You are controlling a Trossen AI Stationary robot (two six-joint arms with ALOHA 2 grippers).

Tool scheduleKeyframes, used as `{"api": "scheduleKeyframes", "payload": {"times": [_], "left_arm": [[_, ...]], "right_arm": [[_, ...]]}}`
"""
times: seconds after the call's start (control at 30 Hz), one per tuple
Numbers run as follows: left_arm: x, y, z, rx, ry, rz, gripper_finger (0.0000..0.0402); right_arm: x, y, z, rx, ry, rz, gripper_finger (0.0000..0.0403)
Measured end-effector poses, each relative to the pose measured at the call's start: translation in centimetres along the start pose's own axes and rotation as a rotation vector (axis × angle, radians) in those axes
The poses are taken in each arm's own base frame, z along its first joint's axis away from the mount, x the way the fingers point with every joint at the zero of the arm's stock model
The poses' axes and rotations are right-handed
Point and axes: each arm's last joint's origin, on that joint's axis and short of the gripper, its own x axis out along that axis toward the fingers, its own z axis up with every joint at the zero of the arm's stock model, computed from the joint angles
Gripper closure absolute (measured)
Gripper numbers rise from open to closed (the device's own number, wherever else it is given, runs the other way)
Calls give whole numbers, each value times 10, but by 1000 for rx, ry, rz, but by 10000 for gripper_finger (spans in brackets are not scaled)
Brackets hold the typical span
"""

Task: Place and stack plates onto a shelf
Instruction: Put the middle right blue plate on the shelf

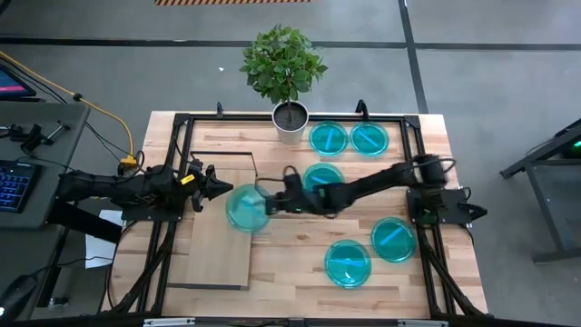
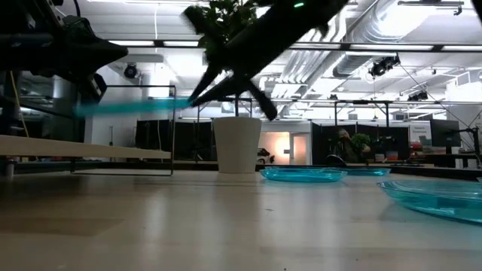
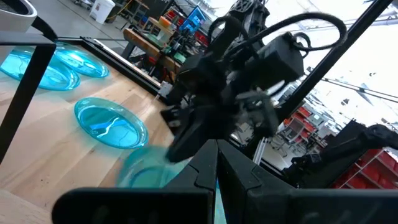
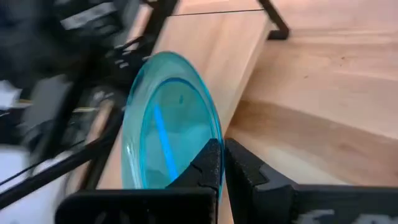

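Jaws of the right [image 1: 269, 206] gripper pinch one plate [image 1: 246, 208].

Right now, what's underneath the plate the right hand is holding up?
The held plate hangs over the right edge of the pale shelf; the shelf part directly beneath is mostly visible through it. The right hand grips its rim.

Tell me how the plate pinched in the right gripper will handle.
The plate probably stays stiff: held by its rim, it shows no sag. It looks thin and light. Its glossy plastic may slip in the right gripper, shut on the edge; the left gripper holds nothing.
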Motion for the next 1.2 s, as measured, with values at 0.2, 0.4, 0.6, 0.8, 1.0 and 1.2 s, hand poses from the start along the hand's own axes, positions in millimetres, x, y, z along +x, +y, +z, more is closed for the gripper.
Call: {"api": "scheduleKeyframes", "payload": {"times": [0.2, 0.4, 0.6, 0.8, 1.0, 1.2], "left_arm": [[0, 0, 0, 0, 0, 0, 401], [0, 0, 0, 0, 0, 0, 401], [0, 0, -1, 0, 5, 4, 401], [0, 0, 0, 0, 3, -2, 401], [0, 0, 0, 0, 1, -1, 401], [0, 0, 0, 0, 0, -2, 401]], "right_arm": [[43, 21, 14, 23, -19, -70, 403], [75, 32, 29, 26, -27, -117, 403], [94, 35, 36, 43, -20, -121, 403], [97, 33, 35, 46, -28, -126, 403], [98, 33, 36, 44, -30, -120, 402], [100, 32, 40, 25, -1, -100, 370]]}}
